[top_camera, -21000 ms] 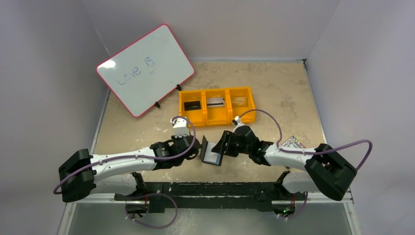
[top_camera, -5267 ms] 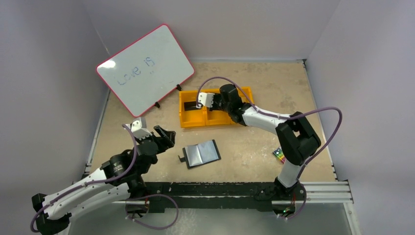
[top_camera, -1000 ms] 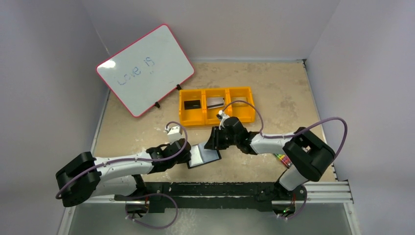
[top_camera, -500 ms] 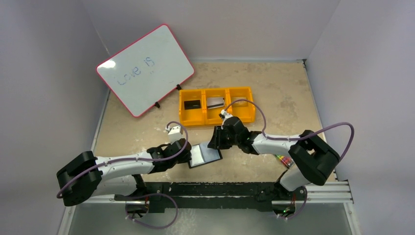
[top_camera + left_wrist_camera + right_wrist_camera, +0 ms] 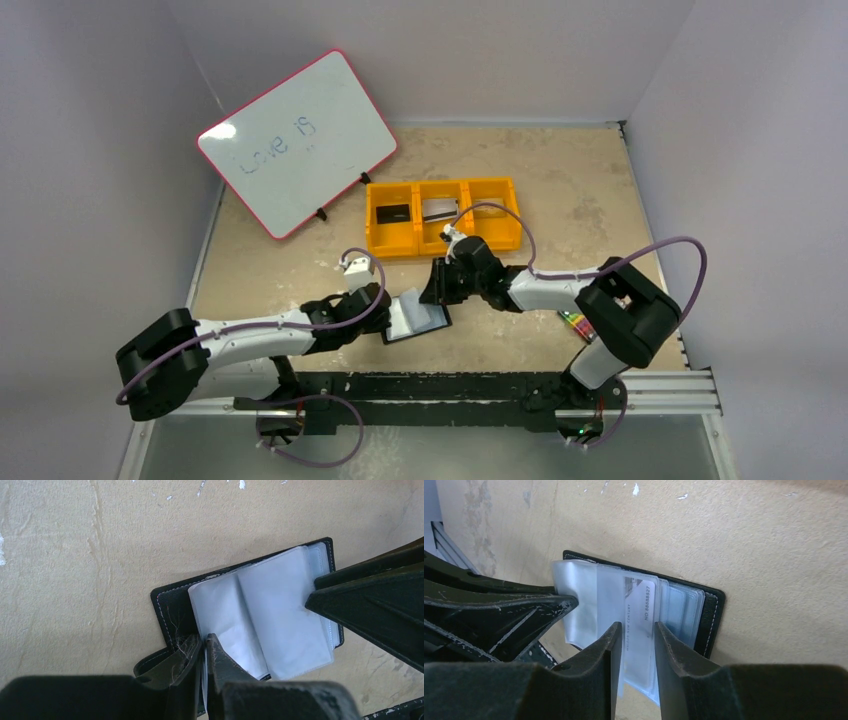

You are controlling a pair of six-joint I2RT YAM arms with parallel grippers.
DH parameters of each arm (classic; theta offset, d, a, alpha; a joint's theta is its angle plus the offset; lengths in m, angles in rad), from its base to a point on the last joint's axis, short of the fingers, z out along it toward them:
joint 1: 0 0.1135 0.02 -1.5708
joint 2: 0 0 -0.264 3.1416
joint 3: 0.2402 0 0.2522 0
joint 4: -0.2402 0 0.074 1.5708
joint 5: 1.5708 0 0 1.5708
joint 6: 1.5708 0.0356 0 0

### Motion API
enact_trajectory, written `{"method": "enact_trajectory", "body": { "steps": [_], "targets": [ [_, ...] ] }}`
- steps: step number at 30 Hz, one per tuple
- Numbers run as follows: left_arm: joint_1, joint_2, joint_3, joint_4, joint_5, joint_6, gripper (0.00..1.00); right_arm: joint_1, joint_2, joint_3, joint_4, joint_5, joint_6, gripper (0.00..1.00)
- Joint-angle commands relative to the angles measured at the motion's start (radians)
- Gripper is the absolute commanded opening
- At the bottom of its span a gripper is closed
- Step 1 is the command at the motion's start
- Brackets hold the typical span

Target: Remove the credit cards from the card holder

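Left wrist view has the left gripper [image 5: 204,642] nearest, its jaws almost closed and pinching a thin clear sleeve at the near edge of the card holder [image 5: 172,605]. The holder lies open on the table [image 5: 75,580], its plastic sleeves [image 5: 270,615] fanned out. Whether those sleeves hold cards cannot be read from this side. The right gripper [image 5: 360,605] cuts in from the right edge and covers the holder's right edge in the middle.

From the right wrist, that gripper's [image 5: 636,630] jaws stand a narrow way apart over the sleeves. A white card [image 5: 644,605] with small print lies flat, still tucked in, and shows in the gap between them. Whether the fingertips press on it is hard to tell.

From above, the holder [image 5: 415,318] sits near the front edge between the two arms. A pack of markers [image 5: 575,322] is half hidden behind the right arm. Farther back, an orange tray [image 5: 440,248] holds a black card [image 5: 392,213] in its left compartment and a silvery card [image 5: 440,209] in the middle one. A cable crosses the right compartment, and its contents are unclear. A whiteboard [image 5: 297,140] leans at the back left.
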Motion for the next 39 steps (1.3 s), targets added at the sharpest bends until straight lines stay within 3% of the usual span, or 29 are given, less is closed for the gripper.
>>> {"method": "enact_trajectory", "body": {
  "steps": [1, 11, 15, 18, 23, 28, 34, 39],
  "targets": [
    [0.001, 0.012, 0.025, 0.04, -0.008, 0.018, 0.08, 0.016, 0.003, 0.025, 0.043, -0.081, -0.016, 0.32],
    [0.002, 0.0, 0.032, 0.03, -0.027, 0.012, 0.06, 0.02, -0.014, 0.051, 0.108, -0.174, 0.002, 0.32],
    [0.001, -0.027, 0.034, 0.003, -0.045, 0.004, 0.07, 0.023, -0.006, 0.063, 0.076, -0.152, -0.004, 0.33],
    [0.002, -0.073, 0.036, -0.053, -0.084, -0.018, 0.08, 0.025, -0.028, 0.077, -0.022, -0.038, -0.011, 0.33],
    [0.002, -0.179, 0.047, -0.186, -0.187, -0.064, 0.2, 0.026, -0.077, 0.09, -0.161, 0.148, -0.026, 0.33],
    [0.001, -0.266, 0.088, -0.243, -0.238, -0.056, 0.29, 0.026, -0.118, 0.073, -0.134, 0.14, -0.037, 0.33],
    [0.001, -0.316, 0.093, -0.074, -0.122, 0.017, 0.34, 0.026, -0.102, 0.055, -0.081, 0.095, -0.021, 0.27],
    [0.001, -0.241, 0.073, 0.089, -0.019, 0.001, 0.38, 0.026, -0.077, 0.033, -0.046, 0.094, -0.001, 0.19]
  ]
}}
